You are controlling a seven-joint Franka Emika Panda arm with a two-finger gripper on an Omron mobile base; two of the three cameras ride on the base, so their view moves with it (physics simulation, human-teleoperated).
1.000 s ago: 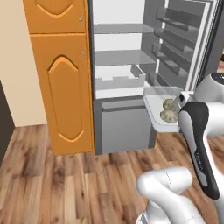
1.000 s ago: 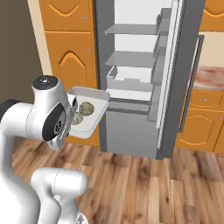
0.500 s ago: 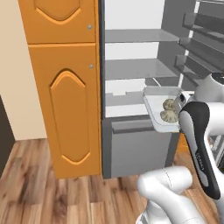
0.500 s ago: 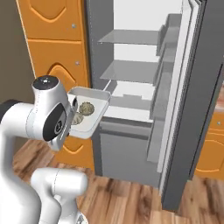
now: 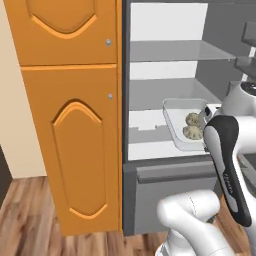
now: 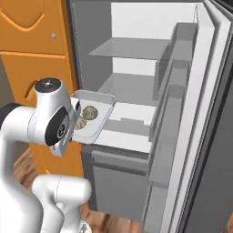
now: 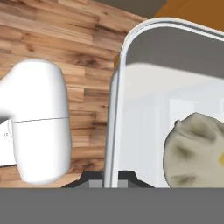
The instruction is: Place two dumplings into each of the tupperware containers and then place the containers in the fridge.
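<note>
- You're carrying the pale see-through tupperware container (image 5: 186,129) toward the open fridge (image 5: 165,65); judged step: set it on a shelf.
- The gripper (image 7: 110,177) is clamped tight on the container's near rim; in the hand view the finger tips sit either side of the rim edge at the bottom.
- The container hangs level, in front of the middle shelf (image 6: 136,116), mostly below the shelf's front edge in both base views. Can't tell whether it touches the shelf.
- Keep the wrist flat as you push in: the grip is on one rim only, so the tray could tip and spill, I'd guess.
- Go straight forward and deep enough that the whole base sits on the shelf before letting go; half on the lip, it would likely drop to the wood floor (image 5: 30,220).
- Watch the door bins (image 6: 170,91) on your right and the drawer front (image 5: 170,175) below; keep clear of both.
- Lower until the base rests, then open the pincer and back straight out.
- Contents: two dumplings (image 5: 191,125) in this tray, side by side and touching or near it, toward the gripper end. One dumpling shows large in the hand view (image 7: 194,151).
- The rest of the tray floor is bare.
- Fridge shelves look bare; upper shelf (image 5: 170,50) likewise.
- Orange cabinet (image 5: 70,125) stands just left of the fridge, doors shut.
</note>
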